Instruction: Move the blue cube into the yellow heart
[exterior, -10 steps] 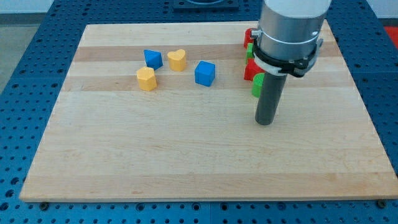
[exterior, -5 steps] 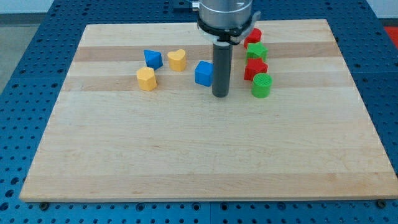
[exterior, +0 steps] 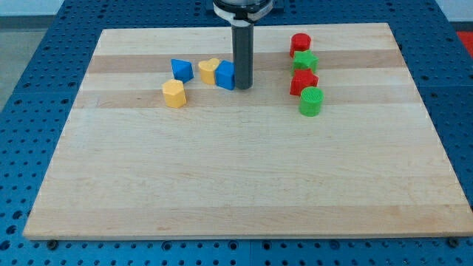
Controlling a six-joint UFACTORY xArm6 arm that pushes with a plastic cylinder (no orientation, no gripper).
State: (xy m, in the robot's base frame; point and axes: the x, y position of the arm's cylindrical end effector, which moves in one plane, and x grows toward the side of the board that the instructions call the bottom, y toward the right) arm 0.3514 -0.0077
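Observation:
The blue cube (exterior: 225, 74) sits in the upper middle of the wooden board (exterior: 244, 185). Its left side touches the yellow heart (exterior: 208, 70). My tip (exterior: 242, 86) stands against the cube's right side, and the rod hides the cube's right edge.
A second blue block (exterior: 181, 69) lies left of the heart, and a yellow hexagonal block (exterior: 174, 94) sits below it. On the right stands a column of a red cylinder (exterior: 300, 42), a green block (exterior: 304, 60), a red block (exterior: 303, 80) and a green cylinder (exterior: 311, 101).
My tip has swept from the right of the board to the left and upward, pushing the blue cube left until it meets the yellow heart.

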